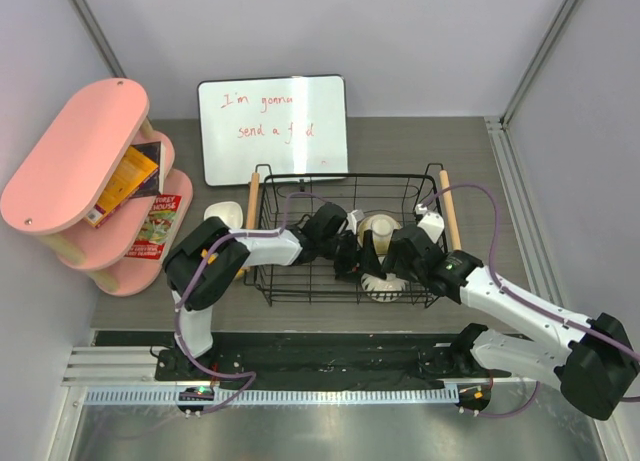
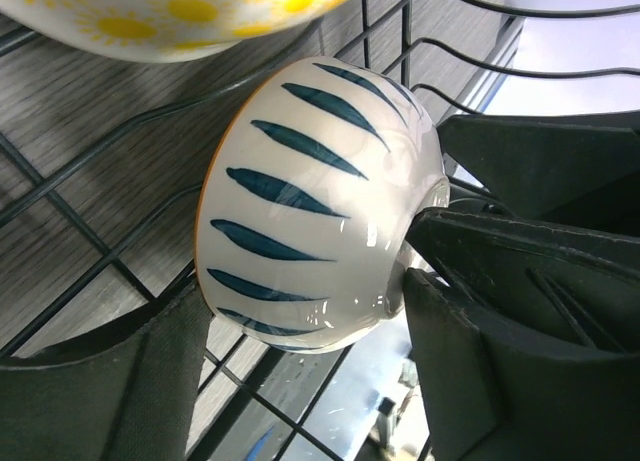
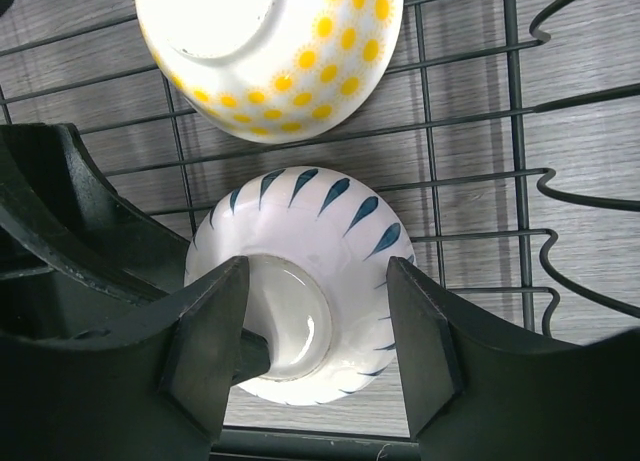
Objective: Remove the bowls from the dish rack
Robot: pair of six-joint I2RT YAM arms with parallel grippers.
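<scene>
The black wire dish rack (image 1: 300,193) holds two bowls. A white bowl with blue stripes (image 1: 385,286) is tilted near the rack's front wall. My left gripper (image 1: 352,261) is closing on it. In the left wrist view one finger meets the rim and the other presses its foot, with the gripper (image 2: 305,296) around the bowl (image 2: 320,201). My right gripper (image 1: 388,253) is part shut, and its fingers straddle this bowl (image 3: 330,231) from above in the right wrist view (image 3: 318,281). A white bowl with yellow dots (image 3: 270,51) lies upside down just behind it.
A cream bowl (image 1: 225,216) sits on the table left of the rack, by the wooden handle (image 1: 253,196). A whiteboard (image 1: 272,126) leans behind the rack. A pink oval shelf (image 1: 80,166) with books stands at the left.
</scene>
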